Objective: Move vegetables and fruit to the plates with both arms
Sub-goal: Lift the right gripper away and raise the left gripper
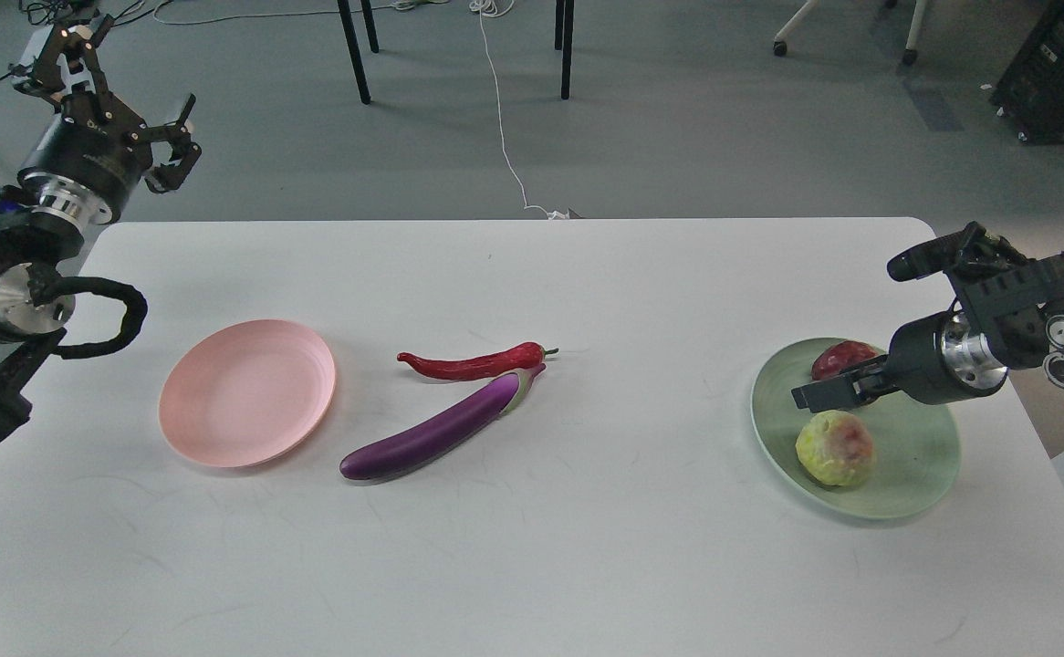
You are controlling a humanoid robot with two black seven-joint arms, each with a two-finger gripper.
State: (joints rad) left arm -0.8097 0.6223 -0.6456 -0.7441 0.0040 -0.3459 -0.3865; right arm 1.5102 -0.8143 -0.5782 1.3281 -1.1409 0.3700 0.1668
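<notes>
The purple eggplant (441, 427) and the red chili pepper (473, 365) lie side by side on the white table's middle. The pink plate (247, 392) sits empty to their left. The green plate (938, 456) at the right holds the yellow-green fruit (835, 447) in front and the dark red fruit (838, 358) behind. My right gripper (810, 395) hovers just above the green plate between the two fruits, empty and apart from the yellow-green fruit. My left gripper (117, 100) is raised beyond the table's far left corner, fingers spread, empty.
The table's far edge runs behind the plates, with its right edge close to the green plate. Black chair legs (356, 50) and a white cable (500, 109) are on the grey floor beyond. A dark cabinet (1057, 73) stands far right.
</notes>
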